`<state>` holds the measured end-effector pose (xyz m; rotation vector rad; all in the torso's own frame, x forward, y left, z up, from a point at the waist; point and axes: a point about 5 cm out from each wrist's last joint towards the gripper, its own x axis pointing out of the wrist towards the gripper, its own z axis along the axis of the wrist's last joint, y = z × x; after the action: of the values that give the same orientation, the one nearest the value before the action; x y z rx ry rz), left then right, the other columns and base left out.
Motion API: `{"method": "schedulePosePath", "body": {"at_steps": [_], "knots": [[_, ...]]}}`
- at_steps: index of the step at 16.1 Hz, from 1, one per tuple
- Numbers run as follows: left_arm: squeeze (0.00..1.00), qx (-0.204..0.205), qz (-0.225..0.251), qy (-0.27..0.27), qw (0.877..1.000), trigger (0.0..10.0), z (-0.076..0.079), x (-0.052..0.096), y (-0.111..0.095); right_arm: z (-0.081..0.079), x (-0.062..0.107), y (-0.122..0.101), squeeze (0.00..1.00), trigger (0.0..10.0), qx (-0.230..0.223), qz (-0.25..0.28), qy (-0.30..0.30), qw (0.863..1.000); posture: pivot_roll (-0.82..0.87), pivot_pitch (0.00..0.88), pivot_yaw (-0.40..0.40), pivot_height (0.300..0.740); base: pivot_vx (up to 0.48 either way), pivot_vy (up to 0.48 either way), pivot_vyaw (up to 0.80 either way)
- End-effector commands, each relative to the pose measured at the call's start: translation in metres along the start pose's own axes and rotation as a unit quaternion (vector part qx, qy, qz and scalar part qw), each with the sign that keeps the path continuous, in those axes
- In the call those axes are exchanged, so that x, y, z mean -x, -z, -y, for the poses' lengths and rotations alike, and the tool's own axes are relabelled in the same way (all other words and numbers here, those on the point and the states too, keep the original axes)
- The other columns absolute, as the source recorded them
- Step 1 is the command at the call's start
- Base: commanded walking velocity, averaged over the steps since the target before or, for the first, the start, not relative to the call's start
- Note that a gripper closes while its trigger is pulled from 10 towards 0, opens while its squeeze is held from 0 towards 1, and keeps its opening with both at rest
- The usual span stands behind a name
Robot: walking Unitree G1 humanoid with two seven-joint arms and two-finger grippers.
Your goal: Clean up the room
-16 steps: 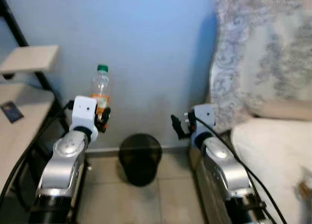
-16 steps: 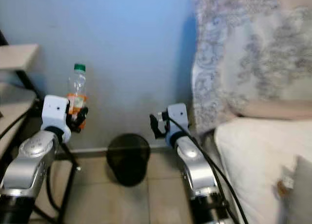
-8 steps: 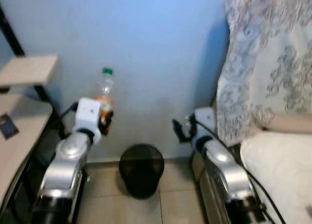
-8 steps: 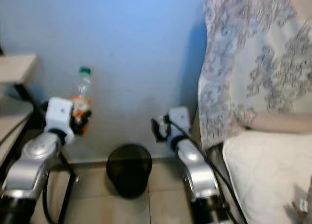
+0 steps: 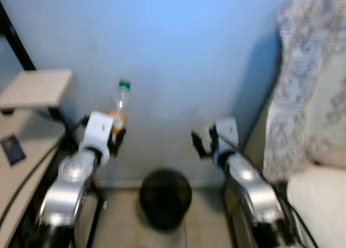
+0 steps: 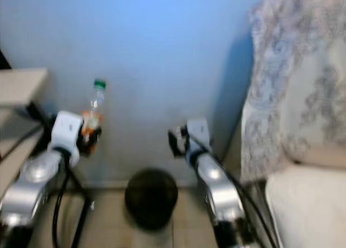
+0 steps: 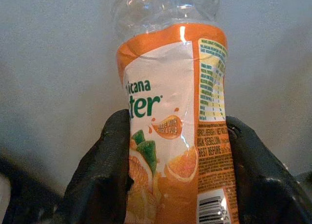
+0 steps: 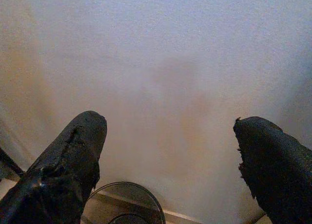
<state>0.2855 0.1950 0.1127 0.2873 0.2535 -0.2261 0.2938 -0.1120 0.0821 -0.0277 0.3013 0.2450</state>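
The left gripper (image 7: pixel 175 180) holds the juice bottle (image 7: pixel 175 136) upright, jaws closed on its orange label, left of and above the black wastebasket (image 5: pixel 165 196) by the blue wall (image 5: pixel 173 59). The right gripper (image 8: pixel 170 160) hangs empty, jaws wide apart.

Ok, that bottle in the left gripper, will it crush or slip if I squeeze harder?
The bottle looks like thin clear plastic and seems empty above the label, so probably light and easily dented. The left gripper has its fingers on the glossy label, which may be slippery. Green cap on, so some stiffness likely.
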Motion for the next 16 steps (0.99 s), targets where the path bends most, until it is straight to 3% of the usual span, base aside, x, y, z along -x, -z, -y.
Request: {"method": "schedulePosePath", "body": {"at_steps": [1, 5, 7, 8, 11, 12, 14, 16], "knots": [[0.0, -0.016, 0.015, 0.039, 0.999, 10.0, 0.014, 0.0, -0.006, 0.016, 0.005, 0.004, 0.0, 10.0, -0.005, -0.014, 0.02, 1.0, 0.0, 0.0, 0.011, 0.74, 0.311, 0.0, 0.0], [0.0, -0.065, 0.005, 0.104, 0.992, 10.0, 0.022, -0.006, 0.0, 0.029, 0.007, 0.006, 0.0, 10.0, 0.062, -0.042, -0.044, 0.996, 0.0, 0.0, -0.009, 0.74, 0.273, 0.0, 0.0], [0.0, -0.074, 0.001, 0.123, 0.99, 10.0, 0.025, -0.01, 0.004, 0.032, 0.011, 0.007, 0.0, 10.0, 0.095, -0.054, -0.083, 0.99, -0.01, 0.0, -0.02, 0.74, 0.0, 0.0, 0.0], [0.0, -0.084, -0.003, 0.157, 0.984, 10.0, 0.032, -0.016, 0.008, 0.036, 0.017, 0.014, 0.0, 10.0, 0.133, -0.086, -0.117, 0.98, -0.01, 0.0, -0.025, 0.74, 0.0, 0.0, 0.0], [0.0, -0.093, 0.014, 0.185, 0.978, 10.0, 0.041, -0.028, 0.005, 0.044, 0.023, 0.016, 0.0, 10.0, 0.142, -0.109, -0.136, 0.974, -0.02, 0.0, -0.035, 0.74, 0.0, 0.0, 0.0], [0.0, -0.073, 0.024, 0.227, 0.971, 10.0, 0.053, -0.036, 0.002, 0.048, 0.028, 0.017, 0.0, 10.0, 0.158, -0.123, -0.165, 0.966, -0.03, 0.0, -0.039, 0.74, 0.0, 0.0, 0.0], [0.0, -0.093, -0.002, 0.262, 0.961, 10.0, 0.065, -0.05, 0.01, 0.054, 0.038, 0.02, 0.0, 10.0, 0.19, -0.148, -0.212, 0.947, -0.05, 0.0, -0.034, 0.74, 0.0, 0.0, 0.0], [0.0, -0.102, -0.004, 0.273, 0.957, 10.0, 0.071, -0.058, 0.011, 0.059, 0.045, 0.019, 0.0, 10.0, 0.189, -0.162, -0.226, 0.942, -0.07, 0.0, -0.039, 0.74, 0.0, 0.0, 0.0]]}}
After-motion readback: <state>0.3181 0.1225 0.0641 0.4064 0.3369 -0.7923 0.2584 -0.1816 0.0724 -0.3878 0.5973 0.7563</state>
